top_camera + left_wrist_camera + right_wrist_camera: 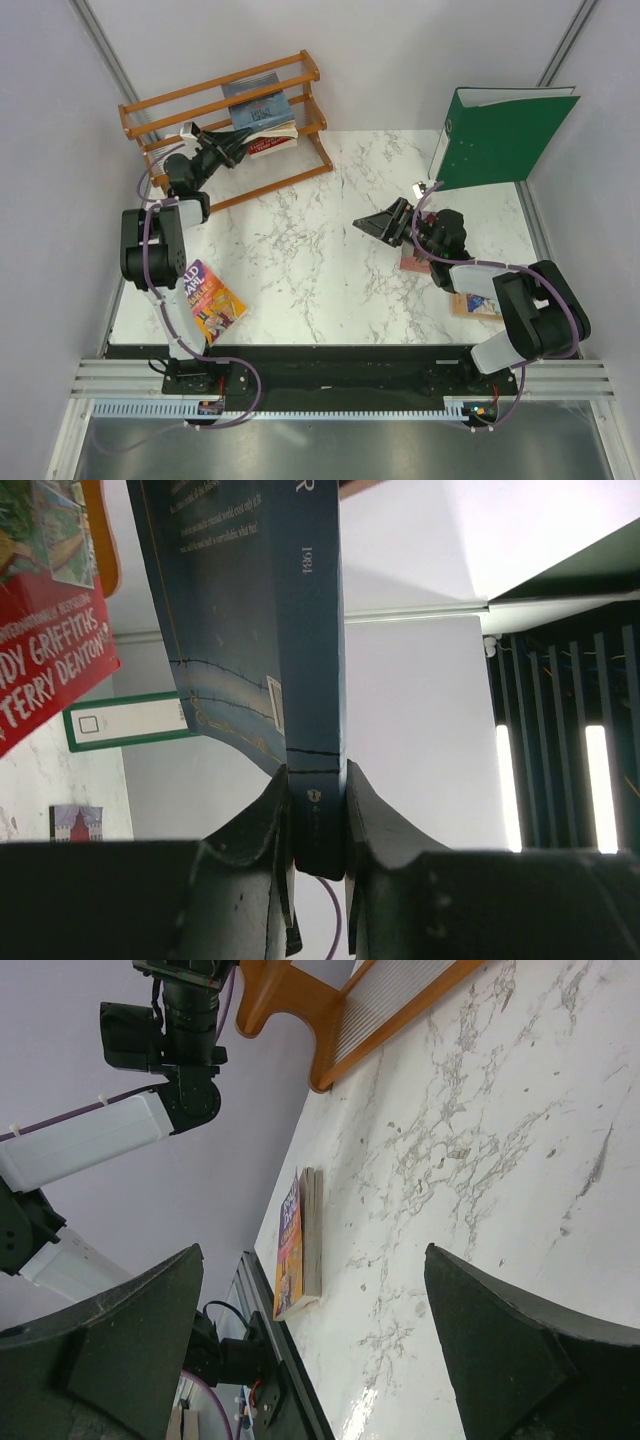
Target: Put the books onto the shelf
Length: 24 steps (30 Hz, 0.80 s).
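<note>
The wooden shelf (160,108) stands at the table's far left. My left gripper (232,143) reaches into it, shut on the spine end of a dark blue book (320,720); the book (258,108) stands among the slats. In the left wrist view the gripper (318,825) pinches that spine, with a red book (50,670) to its left. The red book (272,141) lies on the shelf beside the blue one. A yellow-purple book (212,300) lies flat at the near left. My right gripper (376,226) hovers open and empty at mid-table, and in its own view (310,1345) it faces the yellow-purple book (296,1250).
A big green ring binder (500,135) stands at the far right. A pink-maroon book (413,262) and an orange-brown book (476,305) lie partly under the right arm. The table's black near edge (330,352) runs along the front.
</note>
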{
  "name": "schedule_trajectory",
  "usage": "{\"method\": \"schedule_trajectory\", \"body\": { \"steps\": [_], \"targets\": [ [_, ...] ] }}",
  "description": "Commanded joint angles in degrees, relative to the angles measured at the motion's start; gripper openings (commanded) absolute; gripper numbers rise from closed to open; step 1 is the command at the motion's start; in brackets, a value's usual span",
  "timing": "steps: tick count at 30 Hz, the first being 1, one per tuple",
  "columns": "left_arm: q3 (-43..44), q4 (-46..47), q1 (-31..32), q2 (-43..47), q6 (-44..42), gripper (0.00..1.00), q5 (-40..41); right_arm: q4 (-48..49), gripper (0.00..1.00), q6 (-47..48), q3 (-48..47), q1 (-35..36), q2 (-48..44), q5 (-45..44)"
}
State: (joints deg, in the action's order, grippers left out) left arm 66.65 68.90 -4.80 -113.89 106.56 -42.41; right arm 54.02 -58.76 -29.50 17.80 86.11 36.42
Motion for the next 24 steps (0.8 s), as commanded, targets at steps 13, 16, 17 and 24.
{"method": "schedule_trajectory", "body": {
  "steps": [13,16,17,24],
  "targets": [
    [6.82,-2.53,-0.39,-2.39,-5.66,0.02,2.16,2.76,0.98,0.58,-0.12,-0.14,1.26,1.28],
    [8.4,-4.74,-0.39,-3.18,-5.67,0.02,2.16,2.76,0.98,0.49,-0.12,-0.14,1.35,1.28],
    [9.54,-5.18,-0.39,-3.36,-5.58,0.02,1.99,2.76,0.98,0.58,-0.12,-0.14,1.35,1.28],
    [10.52,-9.92,-0.48,-3.1,-7.33,0.12,2.42,2.76,0.98,0.49,-0.21,-0.23,1.61,1.37]
  ]
}}
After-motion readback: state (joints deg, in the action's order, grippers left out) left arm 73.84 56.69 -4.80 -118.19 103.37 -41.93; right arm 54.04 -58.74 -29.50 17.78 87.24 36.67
